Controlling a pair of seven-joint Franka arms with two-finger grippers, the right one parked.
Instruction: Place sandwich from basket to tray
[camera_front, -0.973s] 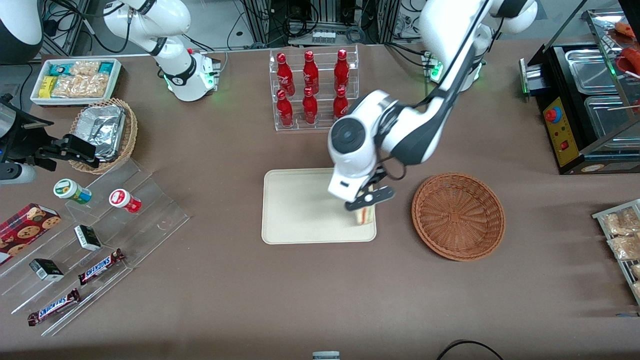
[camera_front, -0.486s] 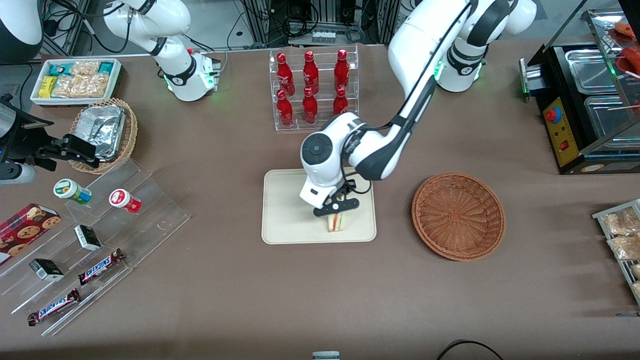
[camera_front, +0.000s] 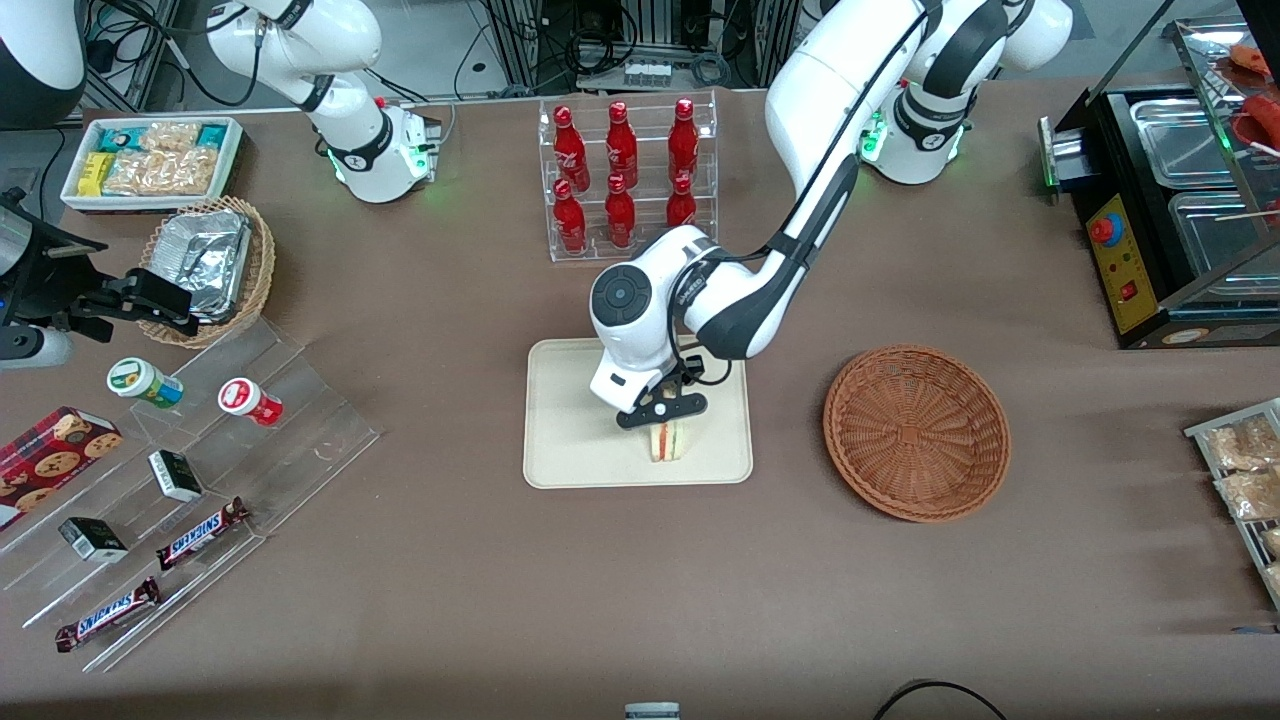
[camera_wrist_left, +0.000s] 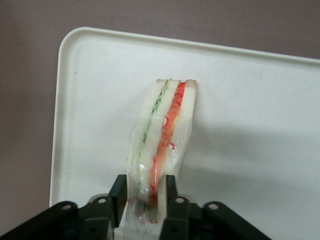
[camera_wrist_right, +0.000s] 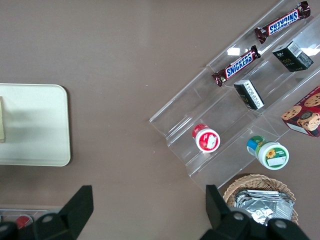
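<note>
With sandwich (camera_wrist_left: 162, 135) between opening jaws of gripper (camera_front: 665, 420) at tray, most of the job judged done: wedge out of basket (camera_front: 916, 432), which sits bare and well apart toward working arm's end of surface (camera_front: 640, 580). Left to do, by this reading: lift away. Whether bottom edge already touches tray not clear from any view. Jaws opening around one end of sandwich; rest extends away from jaws, tray's cream floor behind it. Pale bread in layers, green streak along one seam, red-orange along other, clear wrap glinting, slightly bowed.
</note>
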